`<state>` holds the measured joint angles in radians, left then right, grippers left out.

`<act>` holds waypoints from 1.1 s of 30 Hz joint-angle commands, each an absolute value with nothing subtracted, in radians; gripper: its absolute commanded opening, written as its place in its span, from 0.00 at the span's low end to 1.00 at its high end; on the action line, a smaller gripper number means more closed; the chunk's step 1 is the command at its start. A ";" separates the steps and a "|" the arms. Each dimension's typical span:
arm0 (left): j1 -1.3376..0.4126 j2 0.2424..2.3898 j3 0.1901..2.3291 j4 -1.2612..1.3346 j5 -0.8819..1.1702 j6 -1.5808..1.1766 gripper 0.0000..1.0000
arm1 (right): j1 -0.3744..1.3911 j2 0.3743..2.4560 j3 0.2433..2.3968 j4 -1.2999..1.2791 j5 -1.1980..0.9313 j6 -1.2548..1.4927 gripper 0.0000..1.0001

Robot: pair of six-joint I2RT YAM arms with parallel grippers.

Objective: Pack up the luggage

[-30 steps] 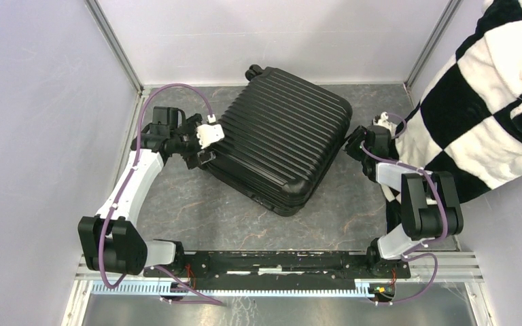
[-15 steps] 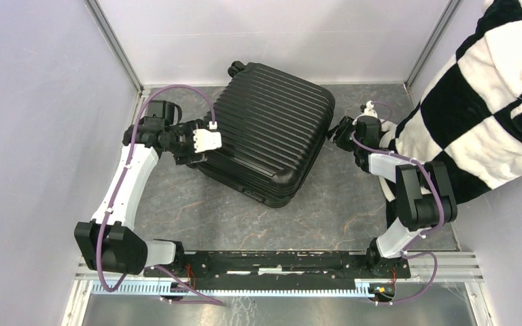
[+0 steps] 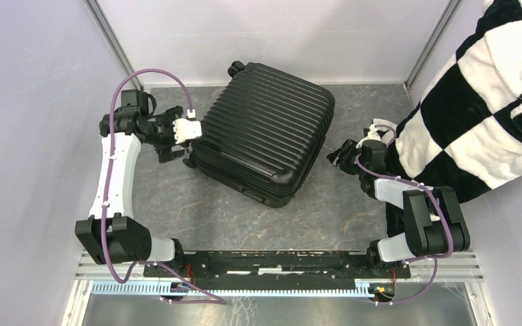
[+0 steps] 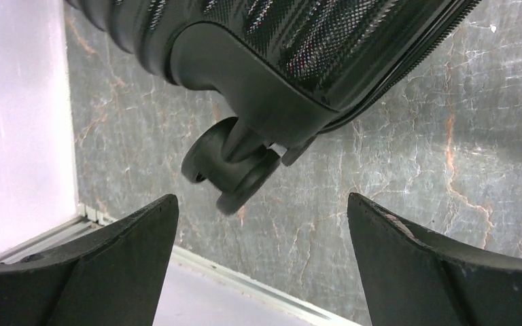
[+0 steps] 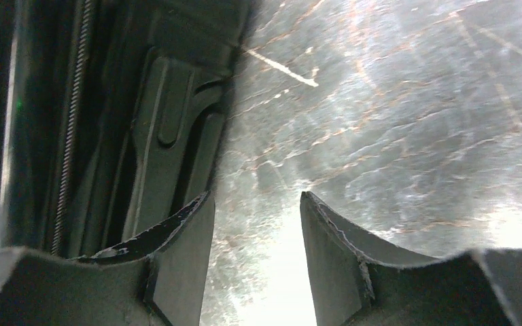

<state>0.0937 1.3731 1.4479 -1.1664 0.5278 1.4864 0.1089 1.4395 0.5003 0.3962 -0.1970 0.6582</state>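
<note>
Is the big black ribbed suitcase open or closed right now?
Closed: the black ribbed hard-shell suitcase lies flat, both shells together along the seam, no lining showing.

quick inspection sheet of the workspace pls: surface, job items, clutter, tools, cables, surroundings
surface: grey marbled tabletop, no spills or debris seen
job's things: luggage, a black ribbed hard-shell suitcase, closed, lying flat and turned at an angle; one caster wheel faces the left tool
clutter: nothing seen
grippers: left tool wide open and empty, aimed at the wheel corner; right tool open and empty, by the luggage's right side
cables: purple cables loop along both arms, none seen snagged
surroundings: pale walls on three sides; black-and-white checkered fabric hangs in at the right, close behind the right arm
</note>
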 commanded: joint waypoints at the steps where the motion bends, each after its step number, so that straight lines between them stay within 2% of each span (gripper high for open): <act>1: 0.087 1.410 1.408 -1.039 0.573 1.497 1.00 | 0.136 1.413 0.505 0.463 -0.252 0.663 0.56; 12: -0.006 1.449 1.310 -0.819 0.505 1.502 0.99 | 0.166 1.554 0.661 0.479 -0.314 0.697 0.56; 14: -0.037 1.461 1.303 -0.842 0.476 1.523 0.93 | 0.178 1.593 0.716 0.476 -0.330 0.698 0.56; 21: -0.049 1.451 1.320 -1.002 0.470 1.513 0.57 | 0.206 1.726 0.932 0.445 -0.365 0.701 0.54; 24: -0.051 1.383 1.281 -1.028 0.482 1.502 0.50 | 0.219 1.757 1.008 0.408 -0.375 0.665 0.54; 28: -0.050 1.306 1.246 -0.987 0.452 1.447 0.38 | 0.204 1.690 0.913 0.430 -0.330 0.595 0.57; 33: -0.050 1.284 1.285 -0.911 0.452 1.323 0.24 | 0.138 1.525 0.601 0.507 -0.233 0.554 0.59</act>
<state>-0.0399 1.3418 1.2449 -0.9501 0.4191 1.4490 0.1875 1.6623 0.8085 0.4175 -0.2840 0.6025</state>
